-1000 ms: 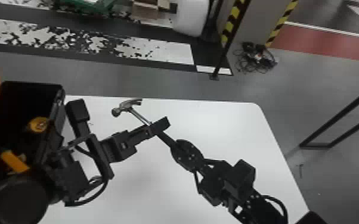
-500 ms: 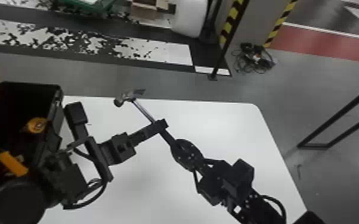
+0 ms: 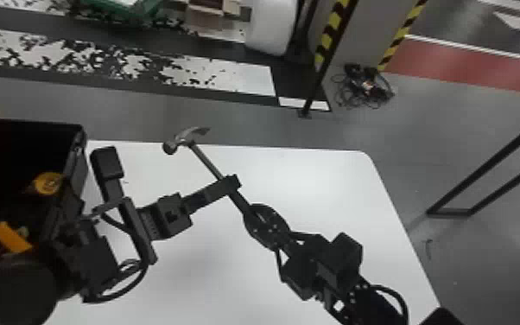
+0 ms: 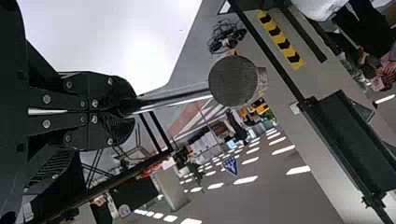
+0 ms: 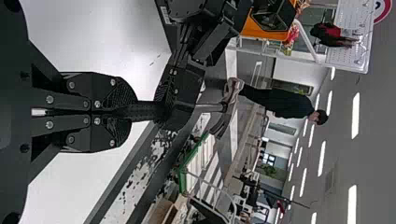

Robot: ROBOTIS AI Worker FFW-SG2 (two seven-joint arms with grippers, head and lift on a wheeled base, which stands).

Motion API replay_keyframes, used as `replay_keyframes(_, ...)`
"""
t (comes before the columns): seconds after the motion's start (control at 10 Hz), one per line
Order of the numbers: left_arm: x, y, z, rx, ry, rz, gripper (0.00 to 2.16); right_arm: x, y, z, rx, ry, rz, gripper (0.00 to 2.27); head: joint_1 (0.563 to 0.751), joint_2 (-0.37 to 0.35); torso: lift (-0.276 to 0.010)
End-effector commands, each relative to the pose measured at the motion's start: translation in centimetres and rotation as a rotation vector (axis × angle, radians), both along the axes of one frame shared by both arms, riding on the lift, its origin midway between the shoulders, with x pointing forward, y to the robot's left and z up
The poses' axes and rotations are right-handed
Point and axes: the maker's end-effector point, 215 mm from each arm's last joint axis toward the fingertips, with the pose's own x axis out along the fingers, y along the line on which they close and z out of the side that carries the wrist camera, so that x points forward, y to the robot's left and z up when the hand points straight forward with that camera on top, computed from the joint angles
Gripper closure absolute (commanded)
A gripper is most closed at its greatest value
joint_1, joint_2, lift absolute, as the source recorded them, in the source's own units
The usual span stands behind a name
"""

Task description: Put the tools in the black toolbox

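Now the hammer (image 3: 206, 161) is held above the tabletop (image 3: 315, 181), clamped mid-handle by the left pincer (image 4: 123, 106), lower down by the right pincer (image 5: 126, 112). Stiff, probably head-heavy; best gripped firmly nearer the head, lest it be twisted.

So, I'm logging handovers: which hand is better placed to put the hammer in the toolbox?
Probably the left: the left hand grips the hammer and is nearer the black toolbox; the right hand, also holding the hammer, is farther off.
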Motion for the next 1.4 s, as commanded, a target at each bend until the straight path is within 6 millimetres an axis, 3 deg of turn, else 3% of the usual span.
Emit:
replay_keyframes(0.0,0.2,0.2,-0.1,0.006,-0.002,0.003,2.14,0.0,0.1,-0.1,0.011,0.009,-0.002,2.11,0.695,-0.265,-0.039)
replay_keyframes(0.1,0.4,0.3,-0.1,0.008,-0.003,0.005,2.14,-0.1,0.0,-0.2,0.02,0.016,-0.006,1.61,0.695,-0.264,-0.039)
replay_keyframes(0.3,0.6,0.5,-0.2,0.002,0.002,0.012,2.14,-0.3,-0.3,-0.6,0.018,0.033,-0.014,0.17,0.695,-0.26,-0.039)
replay_keyframes(0.4,0.9,0.8,-0.1,0.001,0.001,0.019,2.14,-0.5,-0.7,-1.1,0.012,0.049,-0.021,0.01,0.695,-0.26,-0.039)
replay_keyframes(0.6,1.3,1.2,0.1,0.001,-0.003,0.026,2.14,-0.7,-1.8,-1.2,0.034,0.065,-0.047,0.05,0.695,-0.262,-0.039)
replay_keyframes(0.8,2.0,2.9,-0.3,0.025,-0.007,0.04,2.14,-0.9,-4.8,-1.4,0.038,0.071,-0.106,0.06,0.695,-0.271,-0.039)
replay_keyframes(1.0,2.2,5.8,-1.1,0.079,0.02,0.027,2.14,-1.4,-8.4,-1.5,0.054,0.062,-0.166,0.06,0.695,-0.286,-0.039)
replay_keyframes(1.2,0.9,10.8,-2.9,0.267,0.082,-0.026,2.14,-2.2,-11.1,-2.2,0.068,0.056,-0.215,0.06,0.695,-0.291,-0.039)
replay_keyframes(1.3,0.9,13.5,-2.8,0.347,0.101,-0.033,2.14,-2.8,-12.0,-2.7,0.073,0.051,-0.229,0.06,0.695,-0.286,-0.039)
